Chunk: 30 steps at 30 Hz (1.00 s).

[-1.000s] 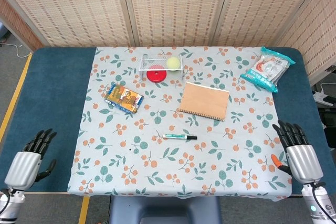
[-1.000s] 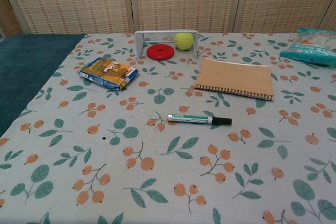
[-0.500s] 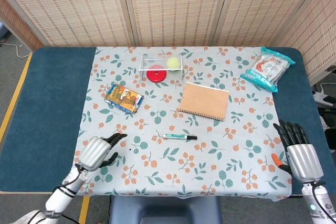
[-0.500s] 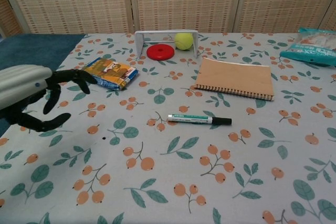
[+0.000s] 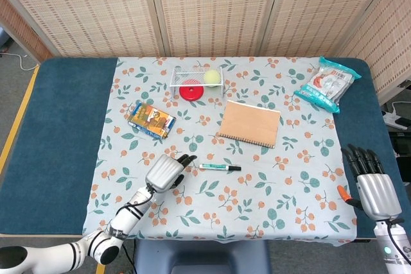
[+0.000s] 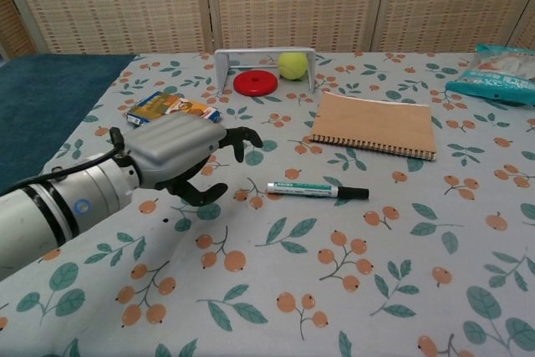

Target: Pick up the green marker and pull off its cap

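Observation:
The green marker [image 5: 219, 167] [image 6: 316, 191] lies flat near the middle of the flowered cloth, with its black cap [image 6: 354, 194] pointing to the right. My left hand [image 5: 166, 172] [image 6: 180, 160] hovers just left of the marker's green end, fingers spread and dark fingertips [image 6: 242, 136] reaching toward it, holding nothing. A small gap separates it from the marker. My right hand [image 5: 374, 186] stays at the table's right edge, fingers apart and empty; the chest view does not show it.
A tan spiral notebook [image 5: 250, 123] lies behind the marker. A colourful packet [image 5: 151, 120] sits behind my left hand. At the back stand a small white rack [image 5: 196, 76] with a yellow ball [image 5: 211, 78] and a red disc [image 5: 190, 92]. A teal snack bag [image 5: 326, 85] lies far right.
My left hand has swung from the table's left front corner rightward across the cloth, ending close to the marker. The right hand has barely moved. The marker lies where it was.

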Tool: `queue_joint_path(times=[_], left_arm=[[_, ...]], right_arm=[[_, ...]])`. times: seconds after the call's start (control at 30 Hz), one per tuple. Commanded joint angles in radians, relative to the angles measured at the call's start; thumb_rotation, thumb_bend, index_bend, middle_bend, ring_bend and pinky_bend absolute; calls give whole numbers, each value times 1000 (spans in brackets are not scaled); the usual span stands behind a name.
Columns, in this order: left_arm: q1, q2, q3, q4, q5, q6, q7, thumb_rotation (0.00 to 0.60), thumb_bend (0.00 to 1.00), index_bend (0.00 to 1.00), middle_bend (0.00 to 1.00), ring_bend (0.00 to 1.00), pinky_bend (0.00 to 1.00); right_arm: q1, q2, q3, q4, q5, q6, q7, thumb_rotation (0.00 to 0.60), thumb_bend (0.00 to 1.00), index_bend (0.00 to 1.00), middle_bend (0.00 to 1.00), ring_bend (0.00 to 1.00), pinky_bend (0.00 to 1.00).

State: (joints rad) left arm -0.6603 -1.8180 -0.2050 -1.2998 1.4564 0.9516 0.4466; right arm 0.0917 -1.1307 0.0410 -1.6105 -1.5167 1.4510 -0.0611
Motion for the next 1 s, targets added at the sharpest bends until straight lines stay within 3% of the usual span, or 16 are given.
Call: queue_joint_path(times=[0.03, 0.2, 0.43, 1.0], left_arm=[[-43, -81, -11, 88, -7, 14, 14, 600, 443, 211, 321, 724, 981], [-75, -165, -7, 198, 26, 73, 20, 600, 443, 230, 346, 729, 984], [-132, -244, 8, 333, 41, 65, 30, 600, 442, 277, 353, 729, 984], [-204, -328, 38, 494, 66, 71, 43, 600, 441, 335, 375, 729, 984]], right_arm=[[1, 2, 0, -2, 6, -8, 3, 600, 193, 0, 0, 0, 0], [6, 9, -3, -4, 15, -29, 11, 600, 193, 0, 0, 0, 0], [5, 24, 1, -10, 14, -23, 43, 600, 193, 0, 0, 0, 0], [8, 35, -1, -15, 10, -30, 65, 600, 193, 0, 0, 0, 0]])
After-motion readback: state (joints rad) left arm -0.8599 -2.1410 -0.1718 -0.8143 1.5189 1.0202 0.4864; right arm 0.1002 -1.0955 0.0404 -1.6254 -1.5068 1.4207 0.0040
